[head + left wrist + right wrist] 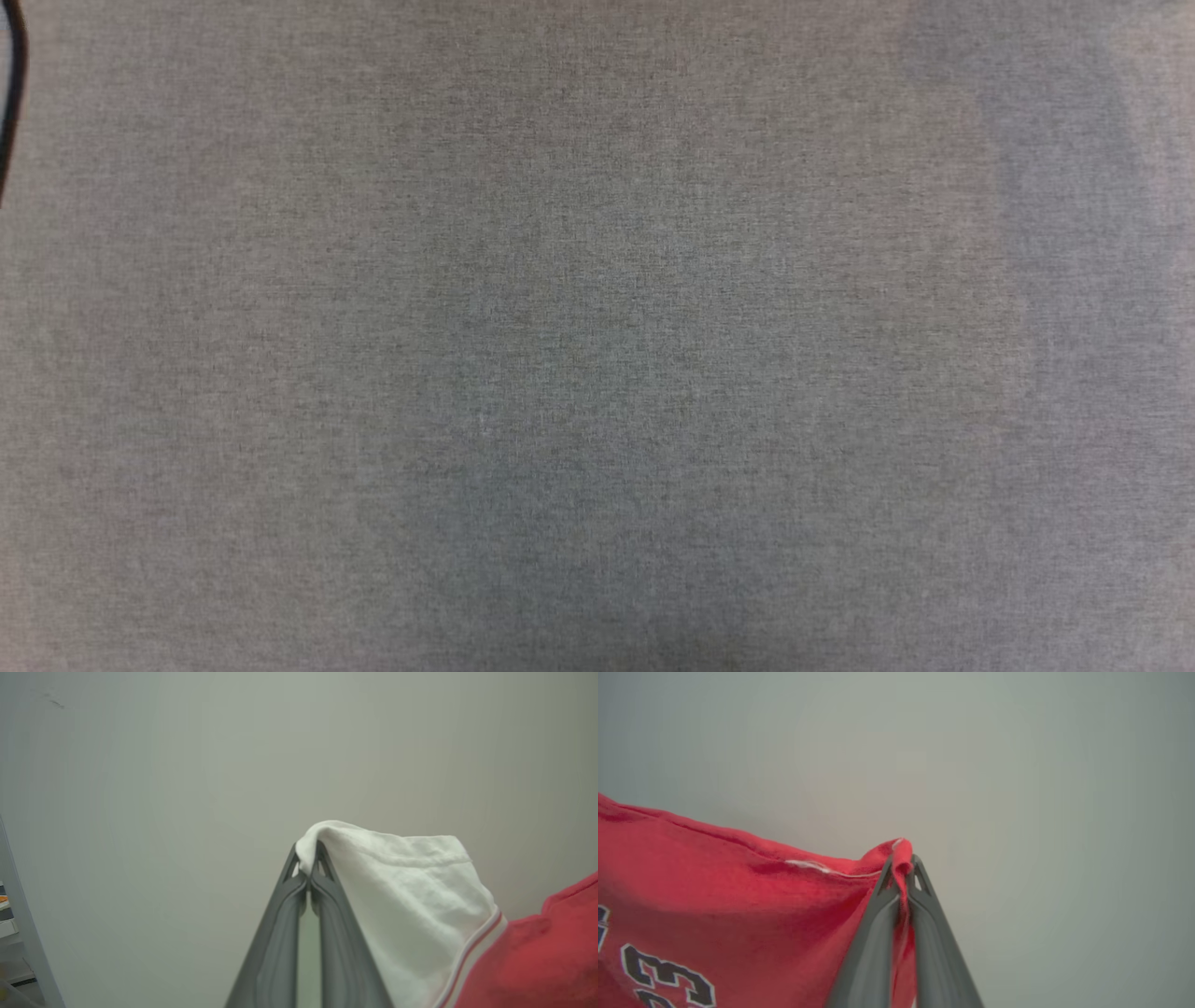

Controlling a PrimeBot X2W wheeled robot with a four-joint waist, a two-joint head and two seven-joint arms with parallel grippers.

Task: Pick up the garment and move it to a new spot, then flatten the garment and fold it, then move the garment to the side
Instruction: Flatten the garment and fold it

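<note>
In the left wrist view my left gripper (307, 856) is shut on the edge of the garment's white sleeve (411, 896), which drapes to the right; striped trim and red cloth (546, 952) follow at the lower right. In the right wrist view my right gripper (902, 865) is shut on a pinched red edge of the garment (738, 896), which hangs to the left with black white-edged numbering (668, 975) at the bottom left. Both grippers hold the garment up in front of a plain pale wall.
The head view looks down on a grey fabric table surface (597, 336), with a dark cable (13, 103) at the top left edge. A pale post and shelf items (14, 933) stand at the left edge of the left wrist view.
</note>
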